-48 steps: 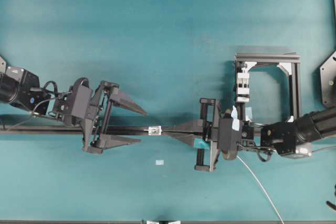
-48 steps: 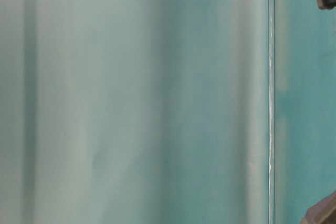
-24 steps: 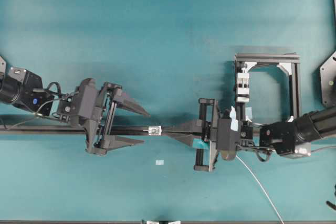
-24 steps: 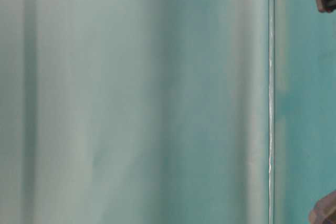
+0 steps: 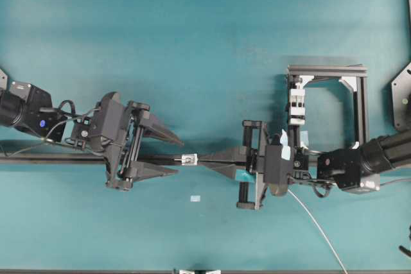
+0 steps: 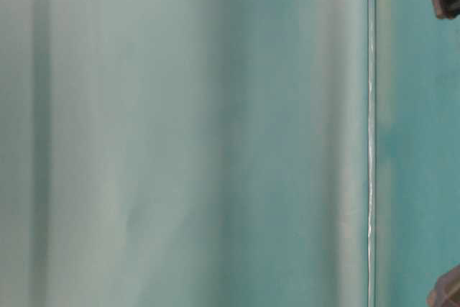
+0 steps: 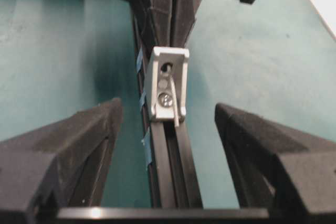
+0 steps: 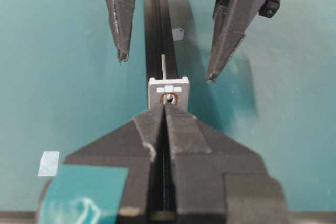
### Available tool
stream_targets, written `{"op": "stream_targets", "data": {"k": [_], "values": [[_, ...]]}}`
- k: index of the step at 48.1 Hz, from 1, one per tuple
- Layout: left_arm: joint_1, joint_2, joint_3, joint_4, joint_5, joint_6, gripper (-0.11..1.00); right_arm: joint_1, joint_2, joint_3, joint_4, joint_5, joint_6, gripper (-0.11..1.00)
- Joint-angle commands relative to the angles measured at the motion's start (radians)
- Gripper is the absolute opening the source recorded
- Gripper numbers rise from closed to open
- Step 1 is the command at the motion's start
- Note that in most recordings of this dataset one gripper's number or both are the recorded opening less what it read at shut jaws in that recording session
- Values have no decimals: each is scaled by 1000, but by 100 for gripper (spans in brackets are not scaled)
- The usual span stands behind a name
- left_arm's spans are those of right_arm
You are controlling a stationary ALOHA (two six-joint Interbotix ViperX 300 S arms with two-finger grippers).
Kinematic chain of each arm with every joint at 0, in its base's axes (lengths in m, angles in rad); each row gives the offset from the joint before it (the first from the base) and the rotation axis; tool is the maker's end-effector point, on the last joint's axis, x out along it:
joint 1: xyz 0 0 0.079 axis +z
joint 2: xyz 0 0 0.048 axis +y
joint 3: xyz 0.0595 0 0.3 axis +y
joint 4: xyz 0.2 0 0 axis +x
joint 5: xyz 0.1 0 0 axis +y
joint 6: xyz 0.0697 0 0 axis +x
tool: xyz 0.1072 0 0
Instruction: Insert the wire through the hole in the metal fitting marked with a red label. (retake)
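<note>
The small silvery metal fitting [image 5: 189, 159] sits on a black rail [image 5: 64, 158] at mid-table. In the right wrist view a red label [image 8: 168, 98] rings its hole. My right gripper [image 5: 201, 160] is shut on the thin wire, its tips pressed against the fitting [image 8: 168, 92]. The wire [image 8: 164, 64] passes through the hole [image 7: 167, 67], and its short free tip [image 7: 176, 114] sticks out on the left side. My left gripper [image 7: 168, 116] stands open astride the rail, its fingers [image 7: 100, 127] on either side of the wire tip without touching it. The wire's tail [image 5: 314, 219] trails to the lower right.
A black frame [image 5: 359, 104] with a white clip block [image 5: 296, 106] stands at the right. A pale sticker scrap [image 5: 195, 199] lies below the rail. The table-level view shows only blurred teal surface, a thin vertical edge [image 6: 371, 134] and dark parts at the two right corners.
The left gripper's jaws have narrowed around the wire tip and the gripper has edged a little to the right. The right gripper has stayed shut at the fitting.
</note>
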Motion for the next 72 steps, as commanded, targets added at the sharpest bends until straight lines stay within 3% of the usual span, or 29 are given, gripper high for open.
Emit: {"op": "stream_targets", "data": {"k": [1, 14, 22, 27, 40, 60, 65, 72], "values": [[-3, -31, -11, 2, -2, 0, 23, -8, -9, -5, 2, 8, 3, 2], [-3, -32, -17, 2, 11, 0, 18, -6, -8, -5, 0, 8, 3, 2], [-3, -32, -21, 3, 34, 11, -3, -8, -8, -6, 2, 8, 3, 2], [-5, -31, -23, 5, 49, 20, -10, -8, -8, -5, 0, 8, 3, 2], [-9, -31, -49, 5, 114, 44, -10, -14, 2, -20, 2, 38, 5, 2], [-9, -31, -44, 5, 118, 43, -10, -28, 2, -21, 3, 91, 8, 2], [-12, -32, -43, 5, 118, 44, -10, -28, -6, -20, 2, 91, 6, 18], [-15, -32, -43, 5, 118, 43, -10, -26, -32, -8, 2, 91, 5, 56]]}}
